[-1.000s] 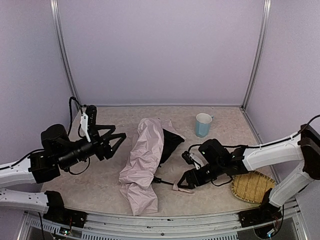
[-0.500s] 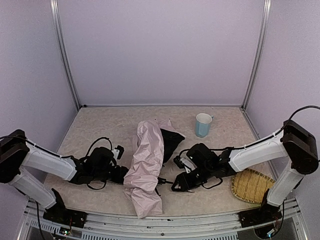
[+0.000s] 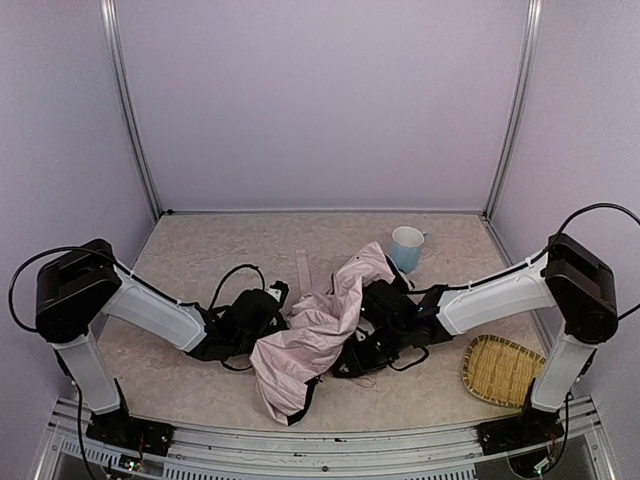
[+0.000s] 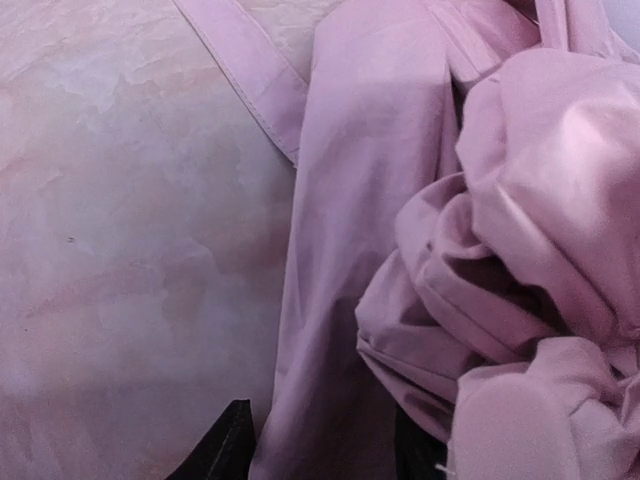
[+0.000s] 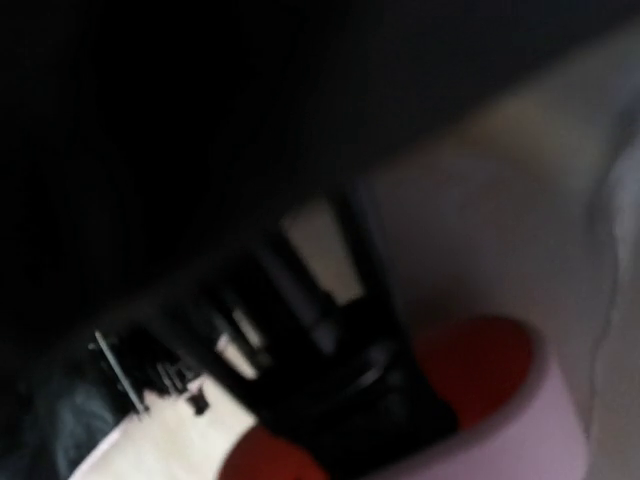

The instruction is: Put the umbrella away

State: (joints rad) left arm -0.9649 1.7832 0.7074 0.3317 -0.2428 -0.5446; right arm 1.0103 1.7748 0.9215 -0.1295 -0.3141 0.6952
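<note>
The umbrella (image 3: 318, 328) lies in a crumpled heap mid-table, pale pink fabric up, black lining showing at its right side. Its pink strap (image 3: 302, 268) lies flat behind it. My left gripper (image 3: 268, 312) is low on the table at the fabric's left edge. In the left wrist view its black fingertips (image 4: 226, 450) stand apart with a fold of pink fabric (image 4: 340, 300) between them. My right gripper (image 3: 352, 356) is tucked against the black lining under the fabric's right side. The right wrist view is dark and blurred, showing black ribs (image 5: 330, 330) and a pink rounded part (image 5: 520, 430); its fingers do not show.
A light-blue cup (image 3: 407, 248) stands behind the umbrella at the right. A woven bamboo tray (image 3: 503, 371) lies at the front right beside the right arm. Lilac walls close in the table on three sides.
The left arm came down from the raised left side to the fabric's left edge. The right gripper pushed left under the umbrella. The fabric bunched up and swung towards the cup.
</note>
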